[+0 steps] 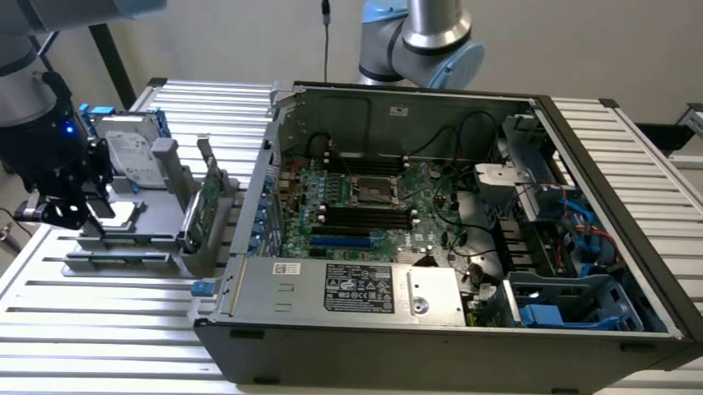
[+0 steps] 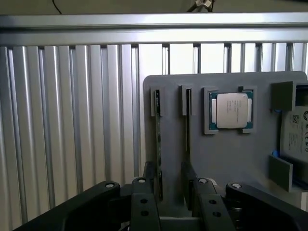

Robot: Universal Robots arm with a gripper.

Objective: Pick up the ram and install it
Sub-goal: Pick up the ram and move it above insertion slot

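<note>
Two ram sticks stand on edge in slots of a grey holder plate point(image 2: 226, 154). One is the thin green ram point(image 2: 158, 125); the other point(image 2: 187, 125) runs parallel to it. My gripper point(image 2: 171, 185) is open over the near end of these sticks. Its black fingers point(image 2: 150, 192) stand apart, and a ram stick and grey plate show in the gap between them. In the exterior view the gripper point(image 1: 82, 216) hangs over the holder point(image 1: 165, 239) on that view's left. The open computer case holds the motherboard point(image 1: 439, 193) with black slots point(image 1: 368, 218).
A processor chip point(image 2: 232, 110) sits in a frame on the holder beside the sticks, and a silver hard drive point(image 2: 296, 134) lies past it. A green card with a bracket point(image 1: 197, 206) stands between the holder and the case wall point(image 1: 258, 197). Everything rests on a ribbed aluminium table point(image 1: 110, 313).
</note>
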